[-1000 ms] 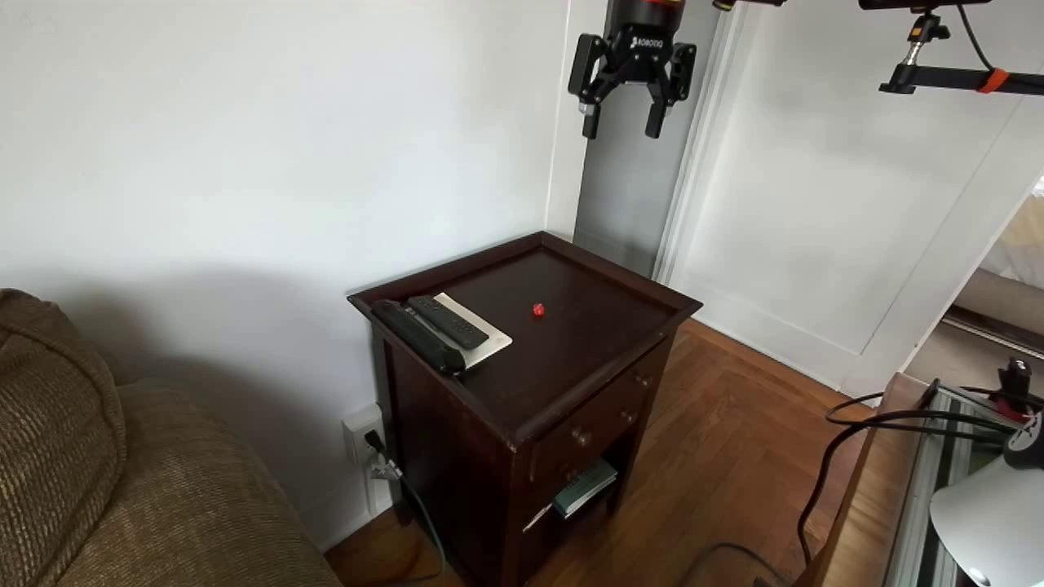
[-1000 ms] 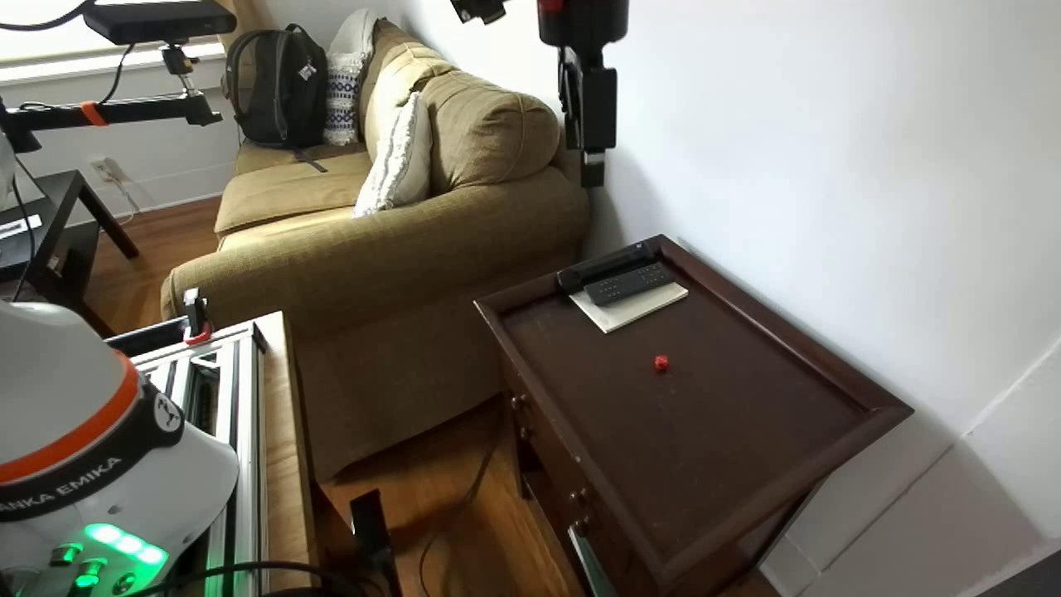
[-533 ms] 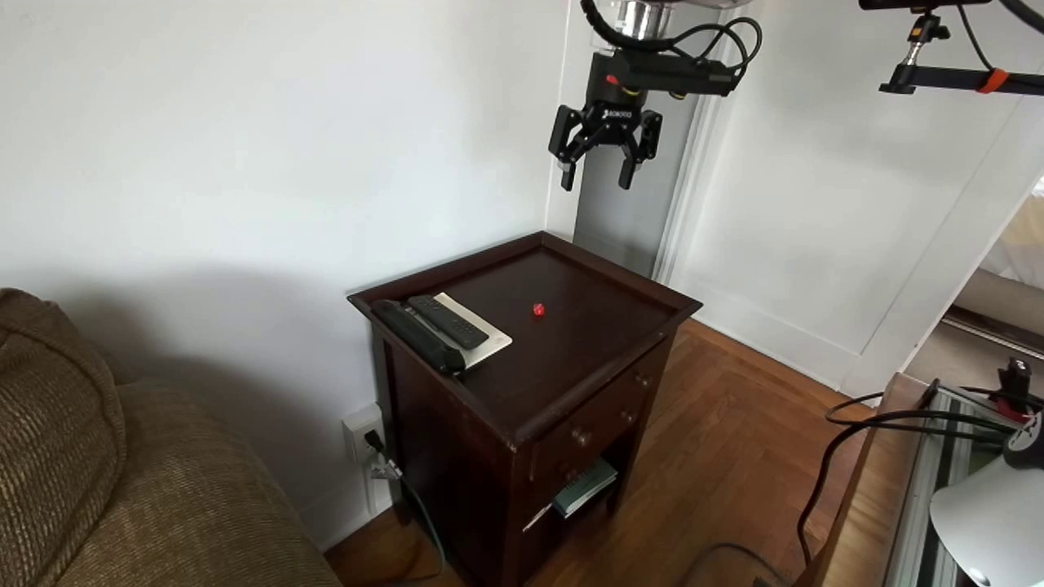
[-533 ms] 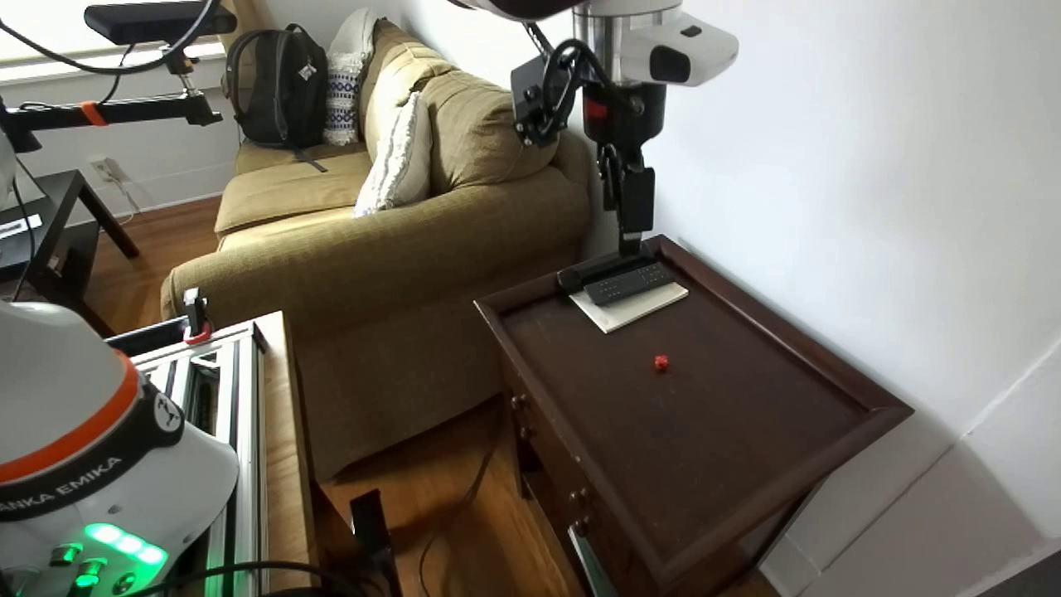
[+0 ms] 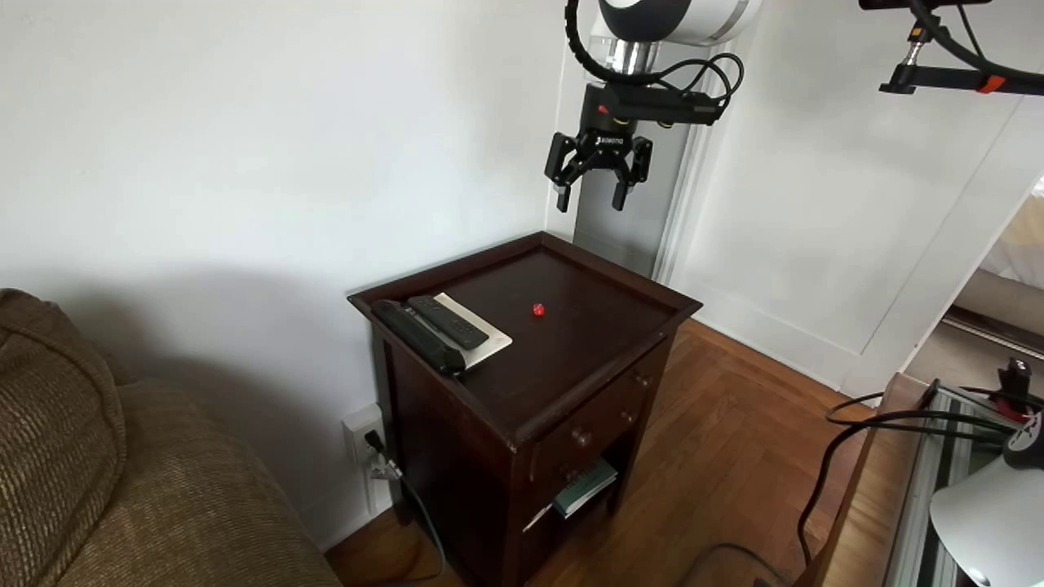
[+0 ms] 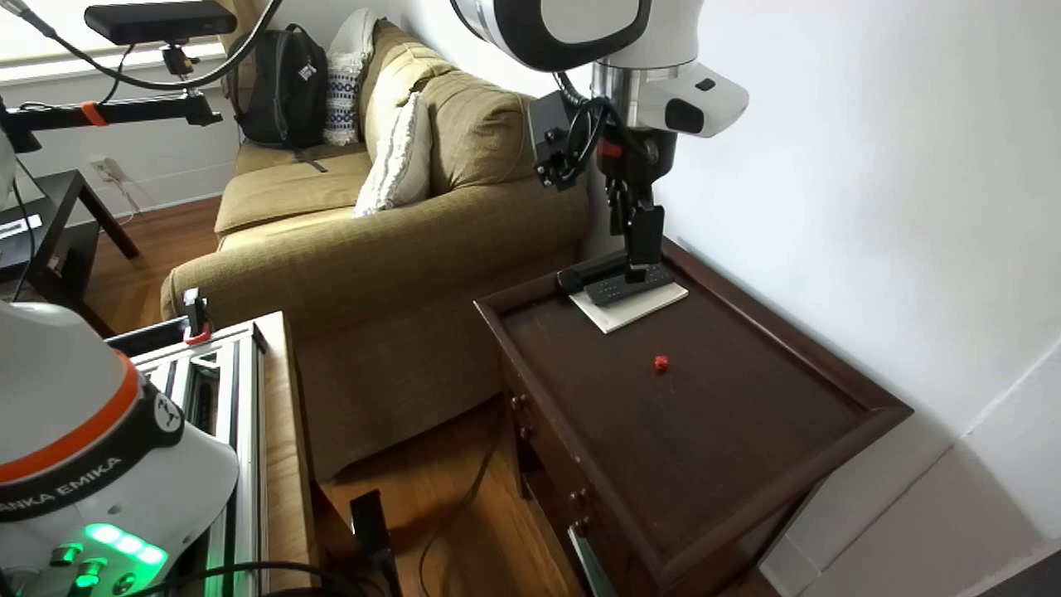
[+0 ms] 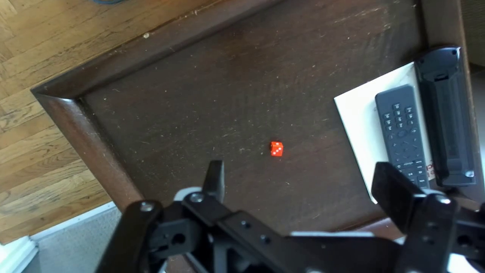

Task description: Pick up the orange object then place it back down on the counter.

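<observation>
The orange object is a tiny red-orange die with white dots (image 7: 276, 149). It lies on the dark reddish-brown counter (image 7: 212, 98), near the middle of its top. It also shows as a small red dot in both exterior views (image 5: 538, 310) (image 6: 661, 363). My gripper (image 5: 591, 200) is open and empty, pointing down, well above the counter (image 5: 587, 281) (image 6: 704, 448). In an exterior view it (image 6: 637, 274) overlaps the remotes. In the wrist view the die lies ahead of the gap between the fingertips (image 7: 299, 167), apart from both.
A remote (image 7: 401, 129) rests on a white pad (image 7: 358, 125), beside a longer black device (image 7: 445, 117), along one edge of the counter. The counter has a raised rim (image 5: 652, 289). A wall stands behind it. A tan couch (image 6: 398, 249) is beside it.
My open gripper has come down a long way towards the counter and shifted slightly, left in one exterior view and right in the other. The die and remotes have not moved.
</observation>
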You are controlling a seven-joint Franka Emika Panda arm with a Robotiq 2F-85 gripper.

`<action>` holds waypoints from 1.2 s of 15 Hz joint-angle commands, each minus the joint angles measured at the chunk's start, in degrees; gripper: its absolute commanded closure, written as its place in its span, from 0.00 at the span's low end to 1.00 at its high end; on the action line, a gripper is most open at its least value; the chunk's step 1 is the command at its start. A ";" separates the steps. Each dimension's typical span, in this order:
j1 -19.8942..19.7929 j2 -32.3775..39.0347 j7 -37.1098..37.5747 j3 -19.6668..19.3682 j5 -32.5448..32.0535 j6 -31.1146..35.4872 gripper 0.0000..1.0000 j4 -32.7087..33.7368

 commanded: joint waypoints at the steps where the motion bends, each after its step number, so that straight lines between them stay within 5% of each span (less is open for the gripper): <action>1: 0.46 1.76 1.83 -1.45 -0.73 0.93 0.00 1.40; 9: 1.35 17.38 8.54 -7.04 -3.66 4.30 0.00 11.74; 18: 1.02 29.90 6.46 -4.82 3.53 1.10 0.00 21.47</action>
